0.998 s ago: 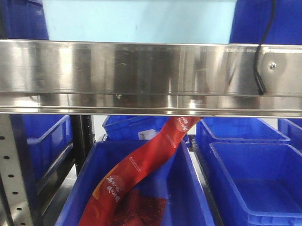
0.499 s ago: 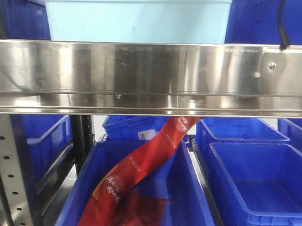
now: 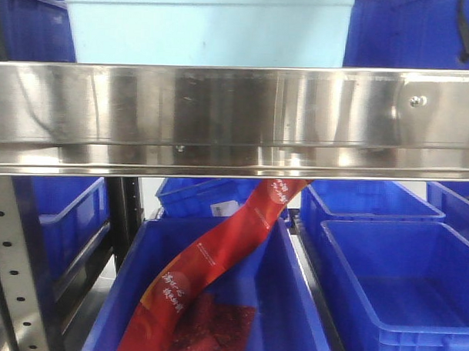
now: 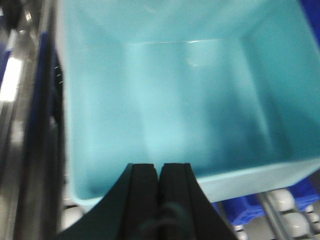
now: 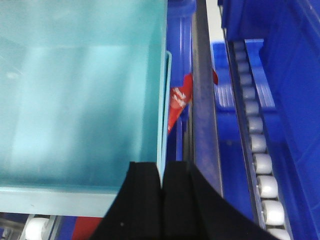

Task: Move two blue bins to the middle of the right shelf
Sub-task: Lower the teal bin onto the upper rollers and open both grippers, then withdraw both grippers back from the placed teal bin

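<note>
In the left wrist view the left tool [image 4: 159, 175] shows its two black fingers pressed together over the near rim of a pale blue bin [image 4: 175, 100], clamped narrow on that wall; the bin's smooth inside lies open beyond the fingers, and white rollers [image 4: 287, 210] show under its near right corner. In the right wrist view the right tool [image 5: 161, 175] likewise has its black fingers closed on the thin edge of the pale bin's wall [image 5: 80, 95], the wall running away from the fingers; just right of it a dark rail [image 5: 202, 95] and a line of white rollers [image 5: 255, 145] run into the distance, with a dark blue crate [image 5: 285, 75] at far right and a scrap of red strip [image 5: 176, 102] visible below between bin and rail. In the front view the wide brushed-steel rail of the shelf tier [image 3: 236, 118] crosses the frame near the camera, screw heads [image 3: 416, 100] toward its right end; the pale bin [image 3: 209, 24] sits just above and behind that rail, left of centre, dark blue crates flanking it; below the rail a red strip [image 3: 216, 259] hangs down into a dark blue crate [image 3: 292, 301], another crate [image 3: 400, 289] stands right of it, and a grey perforated upright [image 3: 12, 268] stands at near left.
</note>
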Controlling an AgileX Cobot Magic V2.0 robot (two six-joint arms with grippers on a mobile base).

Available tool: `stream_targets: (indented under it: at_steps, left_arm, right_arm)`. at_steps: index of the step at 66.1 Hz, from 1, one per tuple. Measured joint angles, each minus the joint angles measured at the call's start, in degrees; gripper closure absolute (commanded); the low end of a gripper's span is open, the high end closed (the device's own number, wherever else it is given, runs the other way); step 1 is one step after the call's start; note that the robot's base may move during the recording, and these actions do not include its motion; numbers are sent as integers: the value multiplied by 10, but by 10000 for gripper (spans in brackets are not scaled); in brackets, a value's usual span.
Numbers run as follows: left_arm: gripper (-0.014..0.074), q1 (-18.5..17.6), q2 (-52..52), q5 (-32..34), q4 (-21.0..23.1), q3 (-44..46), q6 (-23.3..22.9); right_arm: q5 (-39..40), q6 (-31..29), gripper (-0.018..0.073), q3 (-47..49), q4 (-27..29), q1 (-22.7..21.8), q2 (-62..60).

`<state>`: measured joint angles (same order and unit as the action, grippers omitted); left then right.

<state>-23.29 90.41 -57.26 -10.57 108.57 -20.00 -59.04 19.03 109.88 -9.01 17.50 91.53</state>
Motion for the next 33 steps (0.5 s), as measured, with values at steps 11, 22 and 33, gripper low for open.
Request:
stream_targets:
  at_steps: [11, 22, 33]
  left_arm:
    - [707, 0, -75, 110, 4, -130, -12]
    - [707, 0, -162, 229, 2, -275, -14]
    - [707, 0, -240, 329, -7, -423, -15]
  right_arm:
    - [124, -8, 722, -142, -1, 0, -83]
    - [263, -15, 722, -310, -1, 0, -160]
    - [381, -16, 722, -466, -1, 0, -232]
